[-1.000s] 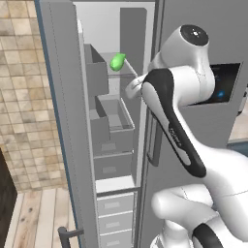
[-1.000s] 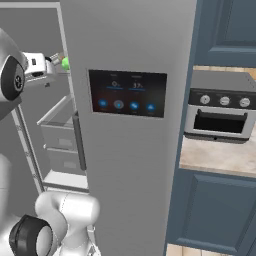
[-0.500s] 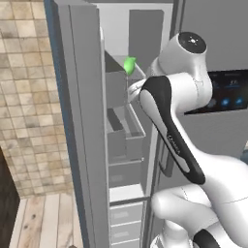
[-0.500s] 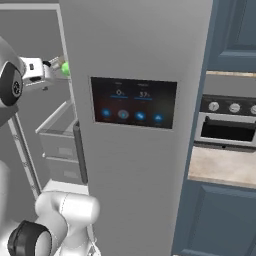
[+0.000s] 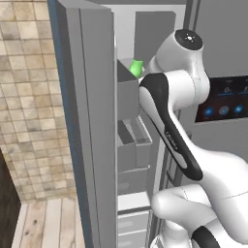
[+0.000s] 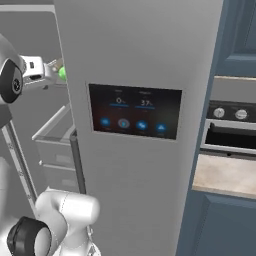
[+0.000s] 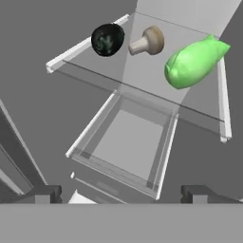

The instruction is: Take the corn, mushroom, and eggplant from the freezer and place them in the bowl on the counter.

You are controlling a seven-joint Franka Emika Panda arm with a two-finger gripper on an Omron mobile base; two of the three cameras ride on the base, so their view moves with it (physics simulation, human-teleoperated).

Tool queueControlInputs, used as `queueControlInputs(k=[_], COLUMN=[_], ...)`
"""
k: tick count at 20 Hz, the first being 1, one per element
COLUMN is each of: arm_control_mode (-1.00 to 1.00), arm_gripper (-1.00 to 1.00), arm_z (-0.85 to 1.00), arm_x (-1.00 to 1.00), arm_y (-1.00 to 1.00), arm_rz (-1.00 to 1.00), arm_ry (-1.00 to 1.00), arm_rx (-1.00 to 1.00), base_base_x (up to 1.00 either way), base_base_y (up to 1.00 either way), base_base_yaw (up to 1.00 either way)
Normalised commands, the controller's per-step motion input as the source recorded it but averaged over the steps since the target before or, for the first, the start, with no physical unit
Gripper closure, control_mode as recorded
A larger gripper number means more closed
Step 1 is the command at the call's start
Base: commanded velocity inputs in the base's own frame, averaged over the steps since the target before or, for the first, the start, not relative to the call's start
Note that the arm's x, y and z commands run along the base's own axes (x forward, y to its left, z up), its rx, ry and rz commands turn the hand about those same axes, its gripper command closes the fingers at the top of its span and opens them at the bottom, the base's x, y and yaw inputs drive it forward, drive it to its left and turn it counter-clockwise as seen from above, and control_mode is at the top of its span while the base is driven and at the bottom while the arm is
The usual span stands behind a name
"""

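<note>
**Open pincer at the freezer, nothing in it**

Your gripper (image 7: 121,192) is spread wide: in the hand view its two dark finger tips stand far apart at the bottom edge, and nothing lies between them. It grasps nothing and touches nothing.

Look just beyond the tips and you see an open grey bin (image 7: 124,147) of the freezer, seen from above. Past that, on a clear-edged shelf (image 7: 142,90), lie all three vegetables in a row. The eggplant (image 7: 107,40) is at one end, a small dark round shape seen end-on. Just beside it is the mushroom (image 7: 148,41), pale tan, its stem pointing at the eggplant; whether the two touch you cannot tell. The corn (image 7: 193,62), bright green and tapered, lies at the other end, apart from the mushroom and close to the shelf's side edge.

From the left base view you see the arm reaching into the freezer (image 5: 92,121), whose narrow door stands open toward the camera. The green of the corn (image 5: 136,68) shows to the left of the arm's elbow, over the grey bins. From the right base view the hand sits at the left edge, with a spot of corn (image 6: 62,73) just past it. To the right, a strip of the beige counter (image 6: 222,176) lies under a dark oven, above blue cabinets.
</note>
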Motion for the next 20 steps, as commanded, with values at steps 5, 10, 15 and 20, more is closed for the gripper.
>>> queueControlInputs(k=[5,10,15,20], arm_control_mode=[-1.0,-1.0,-1.0,-1.0], arm_gripper=[-1.0,-1.0,-1.0,-1.0], arm_z=[0.0,0.13,0.11,0.07], arm_x=[0.23,0.34,0.35,0.54], arm_y=[0.0,0.13,0.27,0.05], arm_rz=[0.14,0.16,0.03,0.06], arm_ry=[-0.01,-0.08,-0.1,-0.03], arm_rx=[0.04,0.01,0.0,0.0], base_base_x=[0.49,0.0,0.0,0.0], base_base_y=[-0.04,0.0,0.0,0.0], base_base_yaw=[0.23,0.0,0.0,0.0])
